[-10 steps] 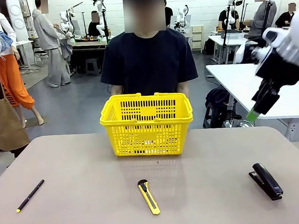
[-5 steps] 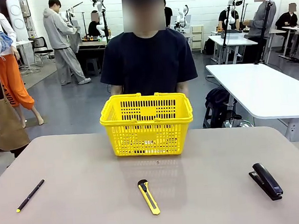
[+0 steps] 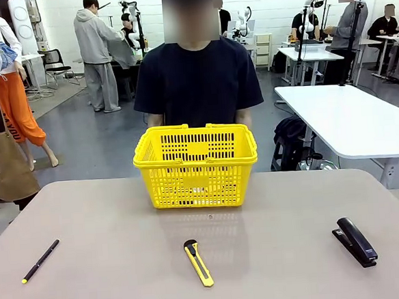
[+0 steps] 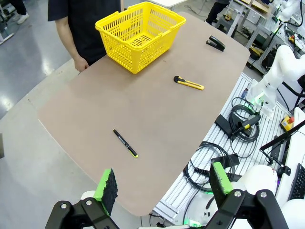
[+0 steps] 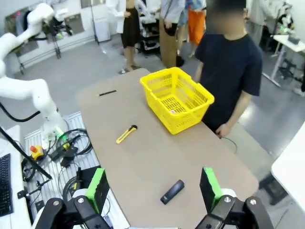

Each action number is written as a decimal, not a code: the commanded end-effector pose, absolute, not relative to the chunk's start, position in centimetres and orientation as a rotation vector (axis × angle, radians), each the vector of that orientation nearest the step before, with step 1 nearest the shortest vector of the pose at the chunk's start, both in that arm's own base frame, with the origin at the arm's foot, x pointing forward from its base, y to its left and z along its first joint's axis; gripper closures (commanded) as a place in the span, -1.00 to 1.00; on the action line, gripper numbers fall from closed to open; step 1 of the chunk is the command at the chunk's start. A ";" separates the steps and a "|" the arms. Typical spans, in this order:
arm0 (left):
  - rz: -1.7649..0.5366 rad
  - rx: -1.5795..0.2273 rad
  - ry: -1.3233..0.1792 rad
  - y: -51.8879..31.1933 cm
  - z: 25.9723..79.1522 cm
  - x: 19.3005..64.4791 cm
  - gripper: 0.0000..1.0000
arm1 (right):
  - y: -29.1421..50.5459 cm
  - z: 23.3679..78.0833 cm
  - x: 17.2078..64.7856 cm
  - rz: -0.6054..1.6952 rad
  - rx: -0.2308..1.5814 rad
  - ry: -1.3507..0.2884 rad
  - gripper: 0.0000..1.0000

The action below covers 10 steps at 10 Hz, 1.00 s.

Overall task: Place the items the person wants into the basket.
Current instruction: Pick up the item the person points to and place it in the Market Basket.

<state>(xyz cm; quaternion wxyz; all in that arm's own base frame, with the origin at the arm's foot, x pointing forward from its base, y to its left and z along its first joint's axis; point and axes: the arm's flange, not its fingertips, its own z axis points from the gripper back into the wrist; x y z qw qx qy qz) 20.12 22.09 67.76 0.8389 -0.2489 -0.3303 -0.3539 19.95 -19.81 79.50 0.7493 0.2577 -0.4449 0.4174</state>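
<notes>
A yellow-and-black utility knife [image 3: 198, 262] lies on the table's near middle, in front of the yellow basket [image 3: 197, 184]. The basket stands at the far edge, just before the person [image 3: 198, 81] in a dark navy T-shirt, whose arms hang at their sides. From high up, the left wrist view looks down on the knife [image 4: 188, 83] and basket [image 4: 159, 45]; my left gripper [image 4: 163, 181] is open with nothing between its green pads [image 4: 108, 185]. My right gripper [image 5: 153, 187] is also open and bare, high above the knife [image 5: 126, 134] and basket [image 5: 159, 110].
A thin black pen with a yellow tip [image 3: 40, 261] lies at the near left and a black stapler [image 3: 356, 241] at the near right. Cables and arm bases sit beyond the table's robot-side edge [image 4: 228, 124]. A white table [image 3: 348, 118] stands behind on the right.
The right arm, seen at the upper right a second ago, has left the front view. A grey-hooded person in the background walked rightward. The table's objects have not moved.
</notes>
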 end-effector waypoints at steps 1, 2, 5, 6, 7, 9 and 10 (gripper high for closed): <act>-0.771 -0.530 -0.711 22.0 67.7 20.0 -1.00 | -20.4 78.6 21.1 0.863 0.505 -0.975 -1.00; -0.771 -0.530 -0.711 22.0 67.7 20.0 -1.00 | -20.8 77.5 20.9 0.865 0.462 -0.973 -1.00; -0.771 -0.530 -0.711 22.0 67.7 20.0 -1.00 | -20.8 74.0 20.7 0.885 0.365 -0.860 -1.00; -0.771 -0.530 -0.711 22.0 67.7 20.0 -1.00 | -20.6 73.3 20.6 0.884 0.350 -0.833 -1.00; -0.771 -0.530 -0.711 22.0 67.7 20.0 -1.00 | -20.5 73.1 20.5 0.867 0.344 -0.834 -1.00; -0.771 -0.530 -0.711 22.0 67.7 20.0 -1.00 | -19.5 73.1 20.2 0.938 0.298 -0.836 -1.00; -0.771 -0.530 -0.711 22.0 67.7 20.0 -1.00 | -20.9 73.4 20.7 0.859 0.368 -0.835 -1.00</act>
